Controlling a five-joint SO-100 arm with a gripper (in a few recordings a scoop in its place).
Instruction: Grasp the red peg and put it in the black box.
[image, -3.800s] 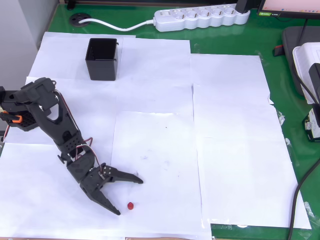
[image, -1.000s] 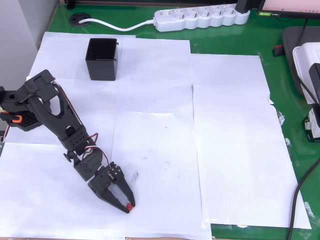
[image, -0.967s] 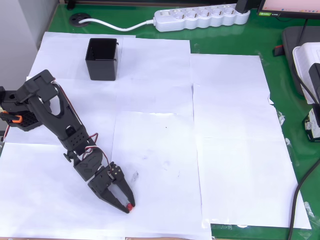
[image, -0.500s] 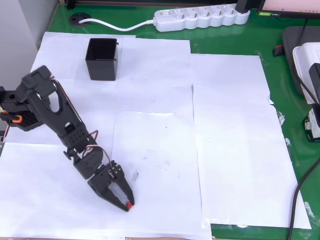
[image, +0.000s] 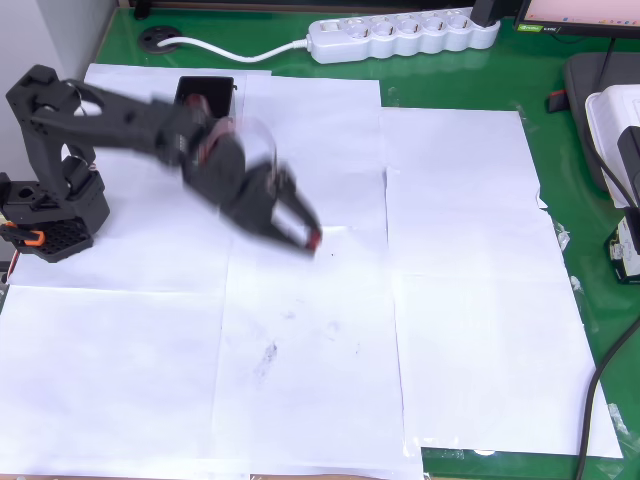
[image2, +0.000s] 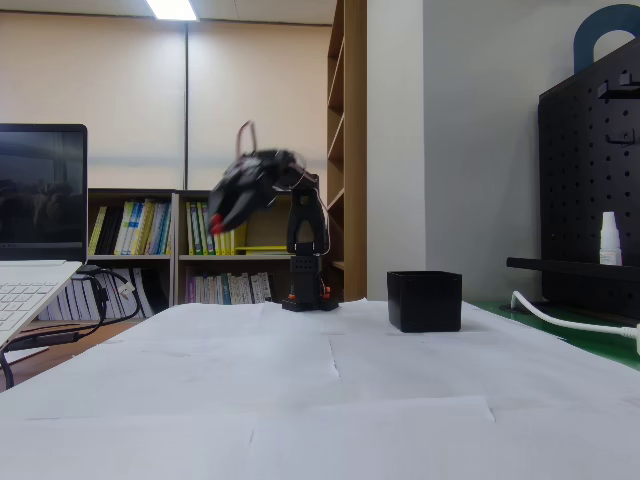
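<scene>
I see the gripper (image: 311, 240) motion-blurred in the overhead view, fingers pinched narrow on the red peg (image: 314, 240), which shows as a small red spot at the tips. In the fixed view the gripper (image2: 216, 224) is up in the air well above the paper, tips angled down toward the left of the picture, with the red peg (image2: 215, 225) as a red smear at the end. So I read the peg as lifted, clear of the table.

The black box (image: 204, 92) sits at the top left of the overhead view; the arm's blurred links cross over its lower part and hide it. In the fixed view the black box (image2: 425, 301) stands upright on the paper, right of the arm base and well apart from the gripper.

Around it: white paper sheets (image: 460, 300) cover the green table (image: 560, 180). A white power strip (image: 400, 35) lies along the top edge, its cable running left. A laptop (image2: 35, 240) sits at the left of the fixed view, a pegboard (image2: 590, 180) at the right, bookshelves (image2: 160, 250) behind. Nothing stands on the paper between gripper and box.
</scene>
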